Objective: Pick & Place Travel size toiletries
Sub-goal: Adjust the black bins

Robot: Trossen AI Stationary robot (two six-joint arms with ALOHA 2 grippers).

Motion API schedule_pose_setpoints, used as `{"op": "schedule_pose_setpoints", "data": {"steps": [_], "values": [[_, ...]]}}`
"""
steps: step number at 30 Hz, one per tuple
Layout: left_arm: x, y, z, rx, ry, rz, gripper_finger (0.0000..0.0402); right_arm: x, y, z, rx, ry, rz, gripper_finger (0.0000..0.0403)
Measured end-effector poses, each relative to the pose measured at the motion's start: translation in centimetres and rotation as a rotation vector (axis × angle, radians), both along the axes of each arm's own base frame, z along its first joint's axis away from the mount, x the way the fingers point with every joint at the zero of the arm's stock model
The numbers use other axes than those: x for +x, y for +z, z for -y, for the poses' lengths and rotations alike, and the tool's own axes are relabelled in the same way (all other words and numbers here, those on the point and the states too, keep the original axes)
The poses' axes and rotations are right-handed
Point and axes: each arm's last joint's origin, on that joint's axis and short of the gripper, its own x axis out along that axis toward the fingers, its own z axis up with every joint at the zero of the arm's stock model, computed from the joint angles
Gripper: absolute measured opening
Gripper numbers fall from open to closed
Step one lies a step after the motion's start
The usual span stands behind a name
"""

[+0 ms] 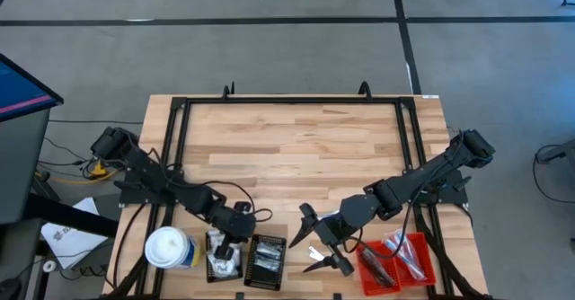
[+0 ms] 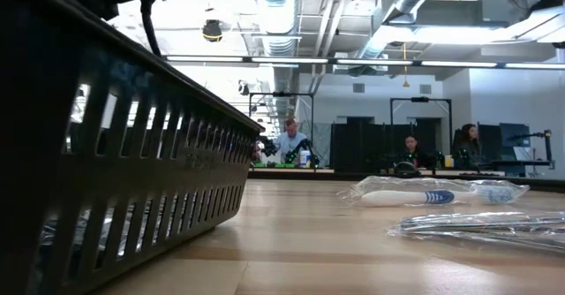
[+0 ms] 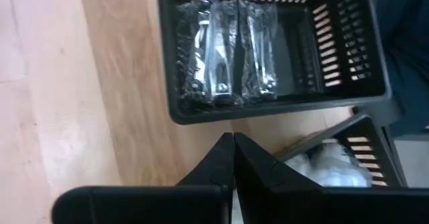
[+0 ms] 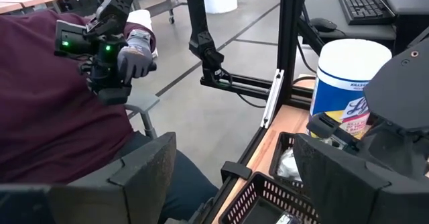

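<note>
Two black ribbed trays stand at the table's near edge. One tray (image 3: 375, 70) holds silvery sachets (image 3: 228, 56); the other (image 3: 365, 147) holds white puffy packets (image 3: 335, 167). My left gripper (image 1: 235, 235) (image 3: 232, 143) hovers shut above the gap between them, pointing steeply down and touching nothing. My right gripper (image 1: 311, 242) (image 4: 234, 150) is open, raised above the table right of the trays, with nothing between its fingers. A clear packet with a white and blue stick (image 2: 424, 195) and a silvery packet (image 2: 481, 226) lie flat on the wood.
A white-topped round canister (image 1: 171, 249) (image 4: 348, 83) stands left of the black trays. A red tray (image 1: 395, 262) with dark bars and sticks sits at the near right. A black frame (image 1: 292, 101) borders the table. A person in a dark red top (image 4: 47, 96) sits beyond the table's near edge.
</note>
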Motion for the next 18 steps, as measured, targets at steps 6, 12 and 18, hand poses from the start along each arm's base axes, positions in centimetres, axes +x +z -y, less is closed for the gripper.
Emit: {"op": "schedule_pose_setpoints", "data": {"steps": [6,12,18], "values": [[0.03,-0.1,-0.03,0.006,0.003,-0.003,0.0,0.0,0.0,0.0,0.0,0.0,0.0,0.0294],[-0.04,-0.1,0.1,0.0,0.001,-0.007,0.0,0.0,-0.01,0.01,-0.001,0.0,-0.001,0.0294],[-0.32,-0.09,0.6,-0.008,-0.005,-0.012,0.0,-0.03,-0.07,-0.01,-0.004,0.0,-0.007,0.0294]]}}
